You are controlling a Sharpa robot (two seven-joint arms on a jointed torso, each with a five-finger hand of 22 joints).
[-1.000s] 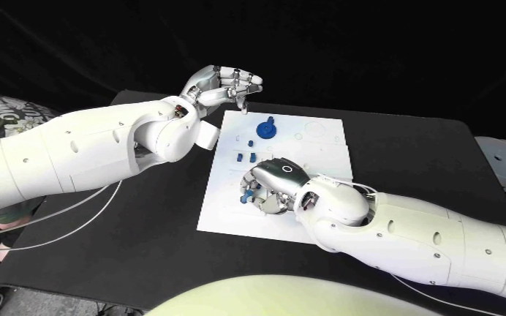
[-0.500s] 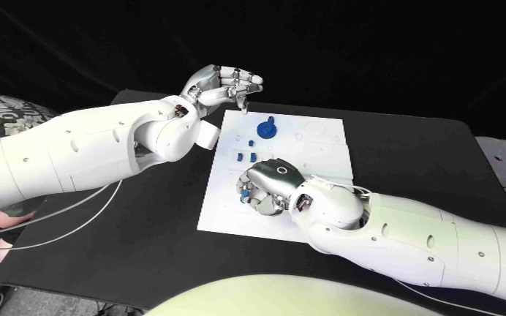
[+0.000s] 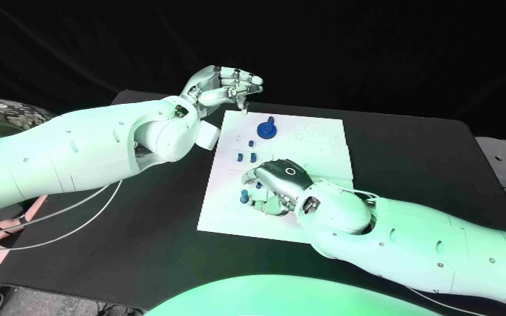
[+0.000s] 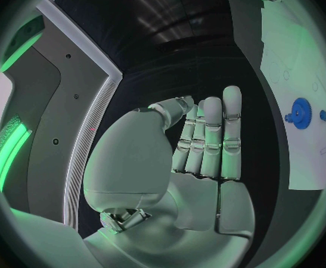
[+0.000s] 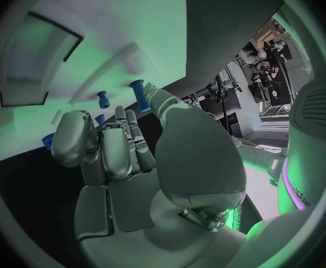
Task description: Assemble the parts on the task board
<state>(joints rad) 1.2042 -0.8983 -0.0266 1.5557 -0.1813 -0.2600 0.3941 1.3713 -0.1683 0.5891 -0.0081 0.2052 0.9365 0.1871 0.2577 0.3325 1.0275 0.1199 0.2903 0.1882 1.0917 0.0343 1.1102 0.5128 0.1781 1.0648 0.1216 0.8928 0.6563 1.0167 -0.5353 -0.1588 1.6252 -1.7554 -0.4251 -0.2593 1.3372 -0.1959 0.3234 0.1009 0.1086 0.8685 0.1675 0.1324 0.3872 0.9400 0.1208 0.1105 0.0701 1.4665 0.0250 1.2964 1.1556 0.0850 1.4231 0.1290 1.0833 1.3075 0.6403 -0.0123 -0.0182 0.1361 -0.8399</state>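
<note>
The white task board lies mid-table. A blue gear with a knob stands at its far left and also shows in the left wrist view. Small blue pegs stand nearer. My right hand is held palm down above the board's near-left part, fingers curled over several blue pieces; one blue piece shows beside its fingers. Blue pegs stand just past its fingertips. My left hand hangs above the board's far-left corner, fingers together with the thumb against them; I see nothing in it.
The black table stretches around the board, with bare room on its right side. A thin white cable trails beneath my left arm at the table's left. The board's right half carries faint outlines.
My right hand has shifted slightly over the board's near-left part, first toward the pegs, then back to the right as it opens. The left hand has not moved.
</note>
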